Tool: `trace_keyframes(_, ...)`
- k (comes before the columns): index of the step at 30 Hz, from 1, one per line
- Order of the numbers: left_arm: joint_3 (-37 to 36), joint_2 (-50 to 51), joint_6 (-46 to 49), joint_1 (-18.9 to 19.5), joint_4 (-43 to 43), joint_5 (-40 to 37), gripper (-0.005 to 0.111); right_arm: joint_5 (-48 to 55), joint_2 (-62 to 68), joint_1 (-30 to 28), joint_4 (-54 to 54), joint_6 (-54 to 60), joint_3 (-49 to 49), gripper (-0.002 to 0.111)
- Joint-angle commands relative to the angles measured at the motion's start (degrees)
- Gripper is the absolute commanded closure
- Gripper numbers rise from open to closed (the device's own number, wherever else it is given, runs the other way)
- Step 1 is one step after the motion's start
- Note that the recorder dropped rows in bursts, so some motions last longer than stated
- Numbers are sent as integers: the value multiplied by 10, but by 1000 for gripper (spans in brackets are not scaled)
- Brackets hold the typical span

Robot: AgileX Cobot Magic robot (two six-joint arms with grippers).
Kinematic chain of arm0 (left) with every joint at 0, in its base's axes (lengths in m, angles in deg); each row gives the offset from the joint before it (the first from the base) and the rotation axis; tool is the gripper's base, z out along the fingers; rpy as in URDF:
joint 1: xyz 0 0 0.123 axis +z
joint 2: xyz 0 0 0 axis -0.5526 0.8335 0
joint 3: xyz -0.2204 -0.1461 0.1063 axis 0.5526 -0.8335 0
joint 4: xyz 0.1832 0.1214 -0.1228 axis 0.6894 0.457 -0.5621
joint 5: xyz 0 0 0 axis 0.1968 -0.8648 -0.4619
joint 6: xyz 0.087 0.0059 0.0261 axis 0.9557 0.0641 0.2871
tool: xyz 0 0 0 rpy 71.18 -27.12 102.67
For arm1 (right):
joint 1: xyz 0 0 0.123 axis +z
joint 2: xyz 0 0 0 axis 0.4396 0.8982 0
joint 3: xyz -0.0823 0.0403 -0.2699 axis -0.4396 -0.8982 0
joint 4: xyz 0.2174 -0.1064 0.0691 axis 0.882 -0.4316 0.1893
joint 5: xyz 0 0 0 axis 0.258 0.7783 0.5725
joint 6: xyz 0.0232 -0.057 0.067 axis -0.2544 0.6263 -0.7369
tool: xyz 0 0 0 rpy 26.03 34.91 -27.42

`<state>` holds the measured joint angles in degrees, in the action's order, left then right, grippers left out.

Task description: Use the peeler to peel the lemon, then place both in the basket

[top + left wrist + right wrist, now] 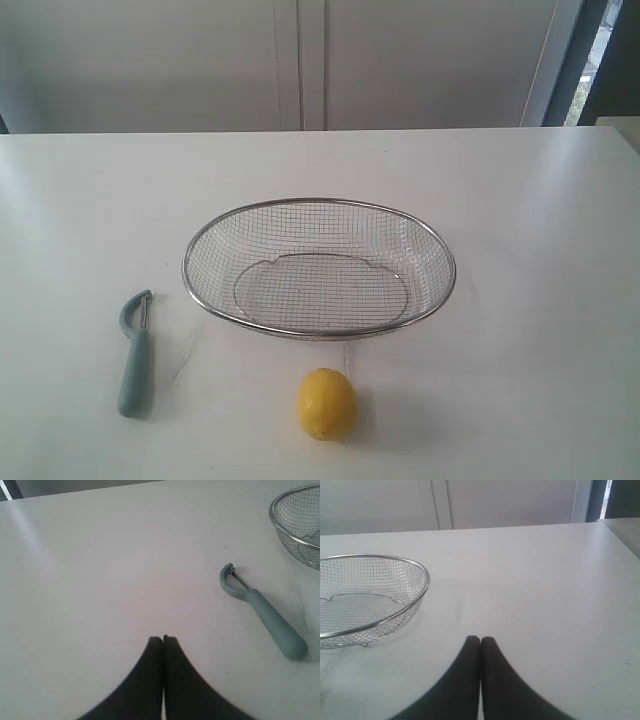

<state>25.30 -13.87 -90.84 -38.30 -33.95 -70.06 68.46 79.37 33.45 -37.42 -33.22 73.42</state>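
- left gripper (163, 640): clenched, nothing is held.
- right gripper (480, 640): clenched, nothing is held; basket (407, 592) is seen ahead, apart.
- peeler (265, 612): is laid flat between left gripper and basket.
- lemon (326, 403): is set near basket, grasped by neither gripper.

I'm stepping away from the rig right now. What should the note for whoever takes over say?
Left gripper: shut, empty, over bare table.
Right gripper: shut, empty, basket to one side.
Lemon: whole, on the table, on the camera side of the basket.
Peeler: flat on the table, left of the basket.
Done: nothing; the basket holds nothing.
Left: grasp both, peel, put both in the basket.
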Motion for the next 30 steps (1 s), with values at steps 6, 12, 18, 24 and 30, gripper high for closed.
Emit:
trace_keyframes(6,-2,-2,0,0,3,-2,107,-8,-3,1,0,-2,-3,108)
trace_keyframes(12,-2,-2,0,0,3,-2,107,-8,-3,1,0,-2,-3,108)
trace_keyframes(18,-2,-2,0,0,3,-2,107,-8,-3,1,0,-2,-3,108)
trace_keyframes(24,-2,-2,0,0,3,-2,107,-36,-3,1,0,-2,-3,108)
trace_keyframes(30,-2,-2,0,0,3,-2,107,-93,-3,1,0,-2,-3,108)
